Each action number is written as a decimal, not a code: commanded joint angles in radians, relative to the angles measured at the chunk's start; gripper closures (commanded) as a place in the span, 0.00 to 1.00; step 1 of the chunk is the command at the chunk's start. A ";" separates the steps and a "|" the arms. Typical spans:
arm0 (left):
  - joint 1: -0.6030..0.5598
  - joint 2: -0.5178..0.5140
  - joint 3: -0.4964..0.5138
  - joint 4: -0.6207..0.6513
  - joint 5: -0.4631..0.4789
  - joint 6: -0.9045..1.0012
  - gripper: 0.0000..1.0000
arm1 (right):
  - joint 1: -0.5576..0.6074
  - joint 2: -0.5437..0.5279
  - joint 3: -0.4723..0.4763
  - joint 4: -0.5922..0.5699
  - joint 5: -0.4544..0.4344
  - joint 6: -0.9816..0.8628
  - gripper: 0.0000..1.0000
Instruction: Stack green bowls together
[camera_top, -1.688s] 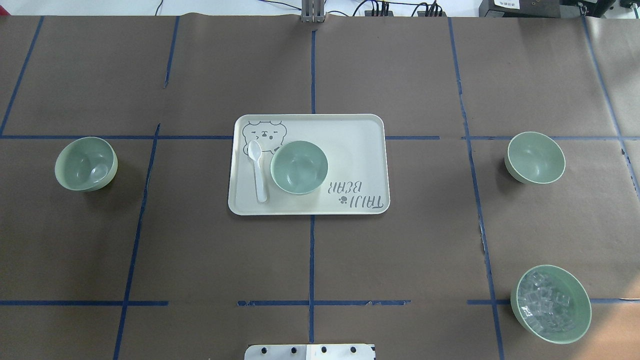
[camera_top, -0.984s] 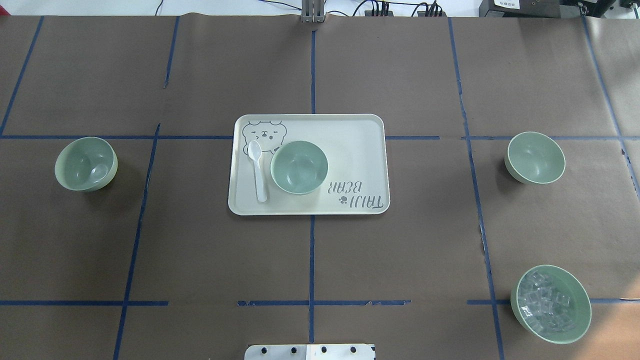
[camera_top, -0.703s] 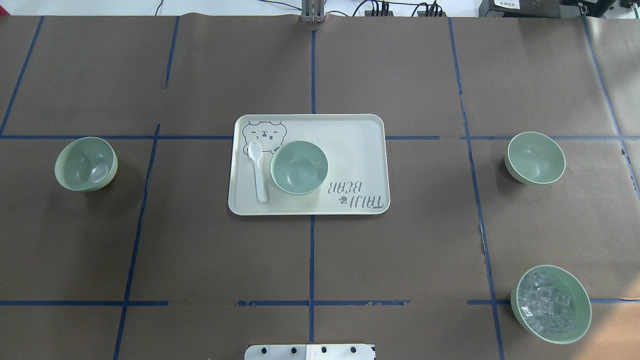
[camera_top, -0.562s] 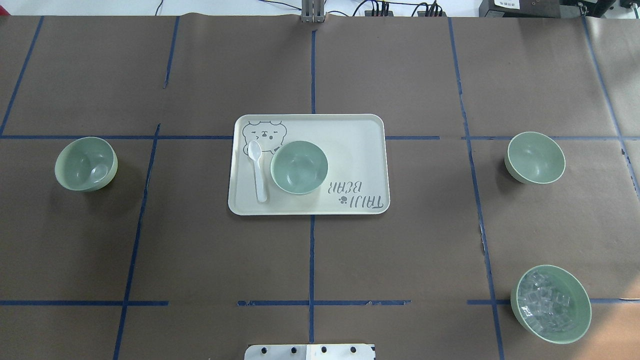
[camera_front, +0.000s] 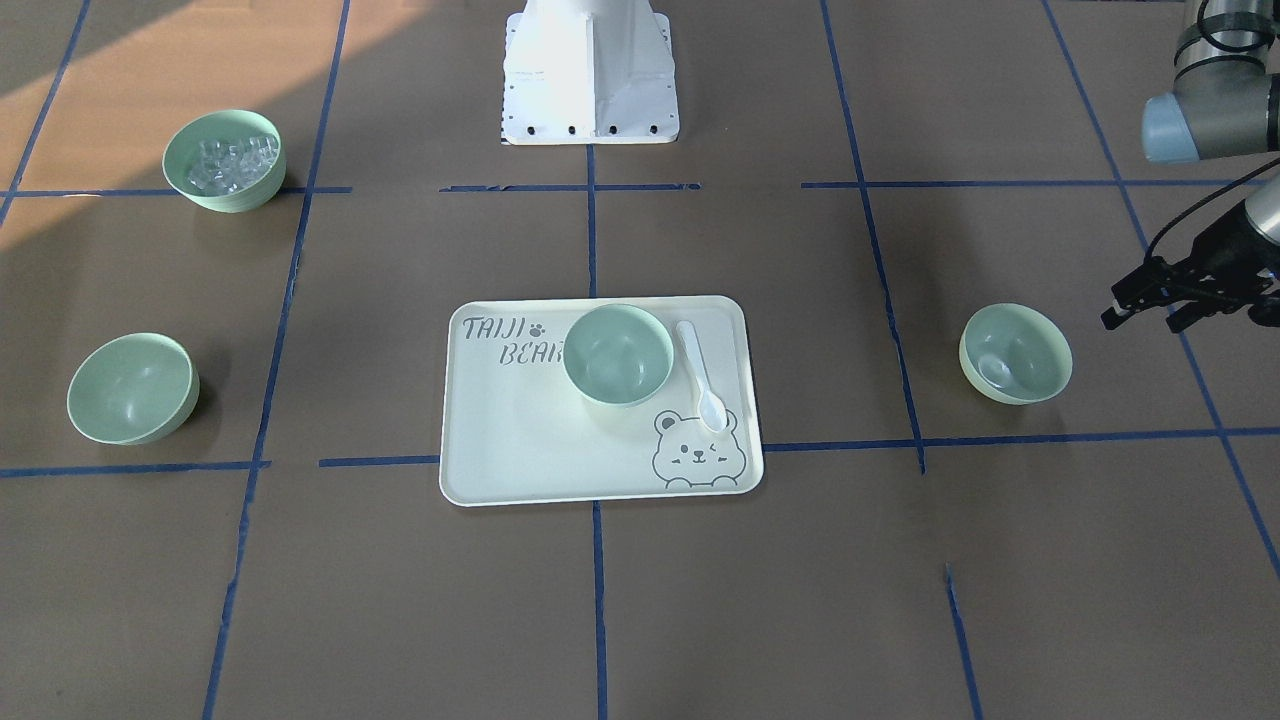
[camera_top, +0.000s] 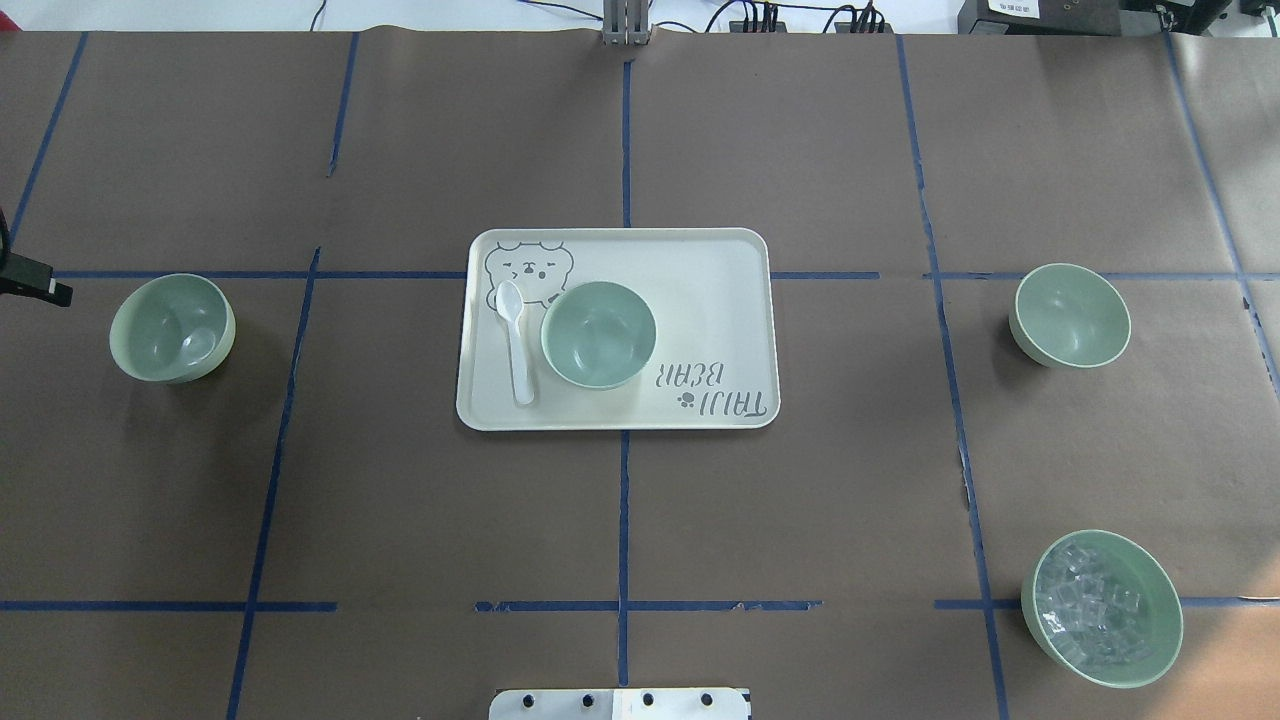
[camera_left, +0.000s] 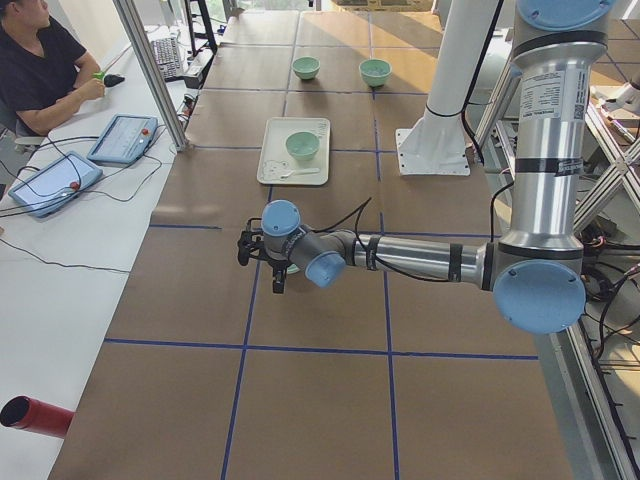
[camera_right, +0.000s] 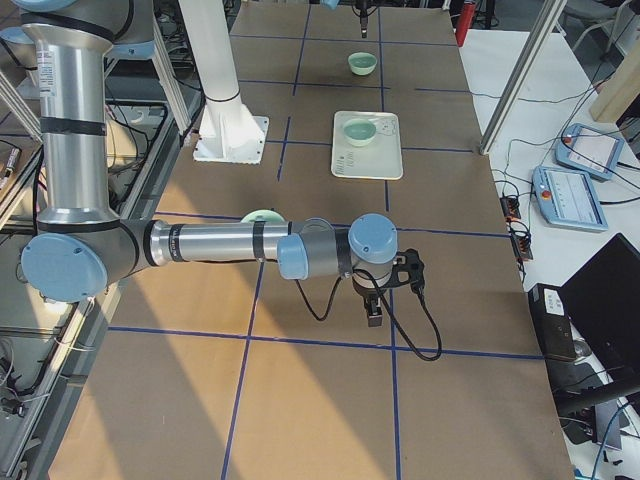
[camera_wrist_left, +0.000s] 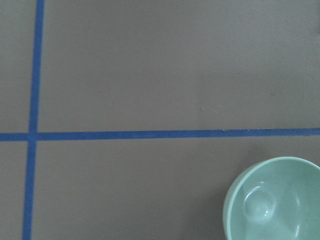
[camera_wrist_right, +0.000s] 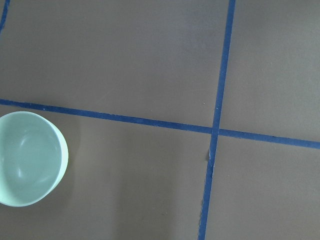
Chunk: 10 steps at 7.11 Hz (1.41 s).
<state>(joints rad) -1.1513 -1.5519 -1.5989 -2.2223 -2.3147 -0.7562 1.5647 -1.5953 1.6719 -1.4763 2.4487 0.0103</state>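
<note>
Three plain green bowls stand apart. One bowl (camera_top: 172, 328) is at the left, one (camera_top: 598, 334) is on the cream tray (camera_top: 720, 270), and one (camera_top: 1069, 315) is at the right. In the front view they are, from left to right, the right bowl, the tray bowl (camera_front: 617, 354) and the left bowl. My left gripper (camera_front: 1143, 320) hovers open and empty beside the left bowl, apart from it. One of its fingers (camera_top: 40, 288) shows at the overhead view's left edge. The left wrist view holds that bowl (camera_wrist_left: 275, 200) at lower right. My right gripper (camera_right: 375, 305) is open and empty. The right wrist view holds a bowl (camera_wrist_right: 27, 157) at lower left.
A fourth green bowl with clear cubes (camera_top: 1102, 608) stands at the near right. A white spoon (camera_top: 516, 340) lies on the tray left of its bowl. The robot's base (camera_front: 588, 70) is at the near middle edge. Blue tape lines cross the brown table.
A black part of my left gripper has come into the overhead view at its left edge, near the left bowl. No bowl has moved.
</note>
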 joint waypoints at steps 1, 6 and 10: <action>0.094 0.007 0.013 -0.074 0.096 -0.101 0.00 | -0.003 0.003 0.008 0.005 0.003 0.033 0.00; 0.185 -0.008 0.085 -0.180 0.182 -0.213 0.64 | -0.132 0.006 0.019 0.207 0.003 0.413 0.00; 0.180 -0.005 -0.001 -0.148 0.137 -0.235 1.00 | -0.183 0.021 0.014 0.245 -0.008 0.467 0.00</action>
<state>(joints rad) -0.9686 -1.5583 -1.5595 -2.3915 -2.1497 -0.9797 1.3931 -1.5824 1.6882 -1.2341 2.4433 0.4718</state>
